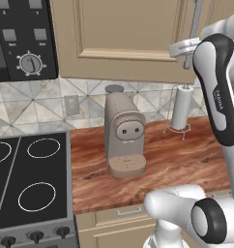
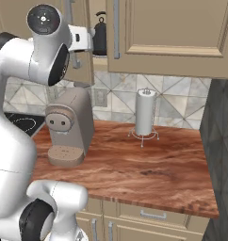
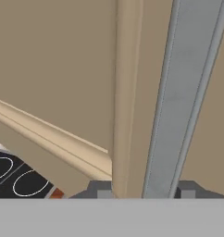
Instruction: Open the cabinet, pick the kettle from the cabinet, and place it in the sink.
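The beige wall cabinet point(image 2: 172, 28) has its left door point(image 1: 128, 34) swung partly out. Through the gap, the black kettle point(image 2: 100, 36) stands on the inner shelf. My gripper point(image 3: 144, 192) is raised at that door's lower edge. Its fingers sit apart on either side of the long silver bar handle point(image 3: 183, 92), which fills only part of the gap. In the left base view the gripper point(image 1: 187, 57) is at the handle's lower part. In the right base view the gripper point(image 2: 78, 55) is left of the kettle. The sink is out of view.
A taupe coffee machine point(image 1: 123, 135) stands on the reddish wood counter point(image 1: 186, 160), below the open door. A paper towel roll point(image 2: 145, 113) on a wire stand is against the tiled wall. The black stovetop point(image 1: 32, 184) lies to the left. A dark wall point(image 2: 222, 141) closes the counter's right end.
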